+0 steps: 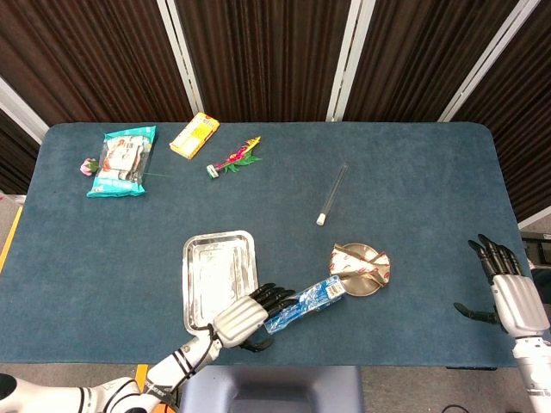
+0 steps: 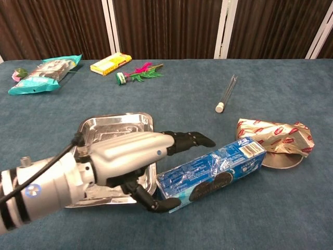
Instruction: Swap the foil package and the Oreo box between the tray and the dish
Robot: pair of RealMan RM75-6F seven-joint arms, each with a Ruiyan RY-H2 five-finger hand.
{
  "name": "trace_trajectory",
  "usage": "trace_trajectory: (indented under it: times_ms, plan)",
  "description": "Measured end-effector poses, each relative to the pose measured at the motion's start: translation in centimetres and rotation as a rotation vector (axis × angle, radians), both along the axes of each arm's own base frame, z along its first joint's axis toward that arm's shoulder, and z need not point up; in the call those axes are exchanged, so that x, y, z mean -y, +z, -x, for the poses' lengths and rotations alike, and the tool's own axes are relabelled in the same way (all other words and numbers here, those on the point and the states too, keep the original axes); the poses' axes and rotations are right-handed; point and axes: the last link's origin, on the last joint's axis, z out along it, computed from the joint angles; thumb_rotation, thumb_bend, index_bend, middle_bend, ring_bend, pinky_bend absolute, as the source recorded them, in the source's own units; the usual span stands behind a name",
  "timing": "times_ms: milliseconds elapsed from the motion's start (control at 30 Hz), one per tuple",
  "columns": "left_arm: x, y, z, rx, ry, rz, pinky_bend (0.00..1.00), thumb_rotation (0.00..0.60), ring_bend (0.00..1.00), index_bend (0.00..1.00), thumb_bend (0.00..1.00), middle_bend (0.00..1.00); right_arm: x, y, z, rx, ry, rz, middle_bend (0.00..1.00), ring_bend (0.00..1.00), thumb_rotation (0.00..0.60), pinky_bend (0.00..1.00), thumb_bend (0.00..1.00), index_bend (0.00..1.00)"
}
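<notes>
1 Oreo box (image 2: 213,172) | 1 foil package (image 2: 274,137) | left hand (image 2: 136,156) spread wide, not gripping | right hand (image 1: 514,294) spread wide, empty

table (image 1: 413,172): blue cloth
near edge: tray (image 1: 207,258), Oreo box (image 2: 229,164), dish (image 2: 281,160)
far side: teal packet (image 1: 122,160), yellow box (image 1: 195,135), tube (image 1: 332,194)

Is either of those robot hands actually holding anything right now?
No. The left hand reaches around the near end of the Oreo box, fingers spread, not closed on it. The right hand is open, empty.
</notes>
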Motion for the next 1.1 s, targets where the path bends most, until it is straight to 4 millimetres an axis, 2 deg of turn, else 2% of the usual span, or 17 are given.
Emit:
trace_trajectory:
  times_ms: [133,300,500,800,867,967,1067,1100]
  plan:
    - [-0.4,-1.7,-1.5,-0.005,-0.009,-0.019,0.02,0.600,0.00,0.00,0.36,0.00,-0.2,0.2,0.0,0.009,0.008,-0.013,0.00,0.00,0.600,0.00,0.19,0.00]
    - [-1.3,-3.6,-2.5,0.026,0.049,-0.045,0.03,0.600,0.00,0.00,0.36,0.00,-0.2,0.3,0.1,0.015,0.002,-0.025,0.00,0.00,0.600,0.00,0.19,0.00]
    - [-2.5,-5.2,-2.8,0.051,0.111,-0.085,0.09,0.600,0.00,0.00,0.36,0.00,-0.1,0.6,0.2,0.027,-0.003,-0.036,0.00,0.00,0.600,0.00,0.19,0.00]
    - [-2.8,-6.6,-3.1,0.053,0.154,-0.079,0.19,0.600,0.04,0.00,0.36,0.00,0.0,0.7,0.3,0.030,-0.004,-0.044,0.00,0.00,0.600,0.00,0.19,0.00]
    - [-2.8,-6.8,-3.1,0.045,0.153,-0.084,0.22,0.600,0.07,0.00,0.36,0.00,0.0,0.7,0.3,0.031,-0.003,-0.047,0.00,0.00,0.600,0.00,0.19,0.00]
    - [-3.0,-7.1,-3.0,0.023,0.150,-0.100,0.34,0.600,0.17,0.00,0.37,0.03,0.0,0.6,0.3,0.031,-0.002,-0.054,0.00,0.00,0.600,0.00,0.19,0.00]
    - [-3.2,-7.4,-2.7,0.001,0.156,-0.118,0.51,0.600,0.33,0.07,0.36,0.16,0.1,0.7,0.3,0.032,-0.002,-0.056,0.00,0.00,0.600,0.00,0.19,0.00]
    - [-3.2,-7.4,-2.7,-0.002,0.162,-0.120,0.59,0.600,0.40,0.14,0.37,0.23,0.1,0.7,0.3,0.032,-0.003,-0.055,0.00,0.00,0.600,0.00,0.19,0.00]
